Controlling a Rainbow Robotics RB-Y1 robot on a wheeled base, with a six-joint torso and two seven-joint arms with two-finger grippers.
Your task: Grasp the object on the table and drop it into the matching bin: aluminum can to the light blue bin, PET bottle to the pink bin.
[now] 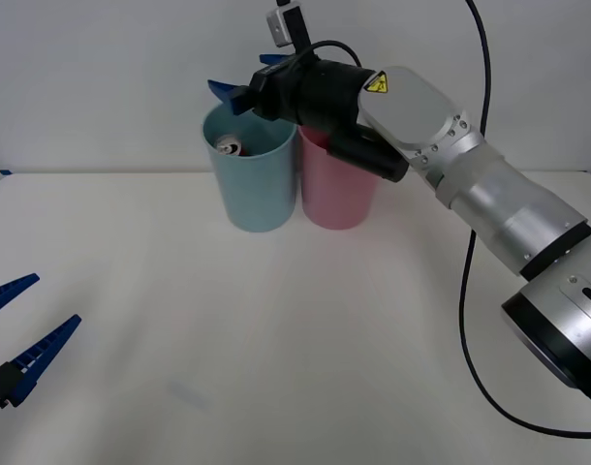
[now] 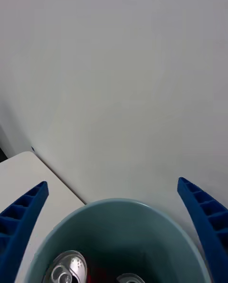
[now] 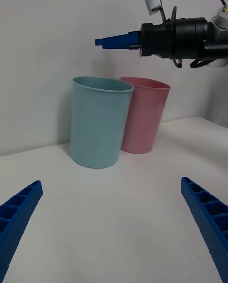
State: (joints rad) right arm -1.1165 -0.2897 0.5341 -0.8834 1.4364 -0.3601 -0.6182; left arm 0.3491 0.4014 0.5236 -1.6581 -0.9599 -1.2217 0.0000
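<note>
The aluminum can (image 1: 228, 146) lies inside the light blue bin (image 1: 249, 184), its silver top (image 2: 66, 266) with the pull tab facing up. My right gripper (image 1: 245, 79) hovers just above that bin's rim (image 2: 118, 202), open with nothing between its fingers; it also shows over the bins from the left wrist (image 3: 111, 40). The pink bin (image 1: 336, 189) stands touching the blue one on its right. My left gripper (image 1: 29, 325) rests open and empty high over the table (image 1: 276, 339) at the near left, facing both bins (image 3: 99, 121).
A second silver can top (image 2: 128, 278) shows deep in the blue bin beside the first. The right arm (image 1: 489, 203) reaches across above the pink bin (image 3: 147, 116). A plain wall rises right behind the bins.
</note>
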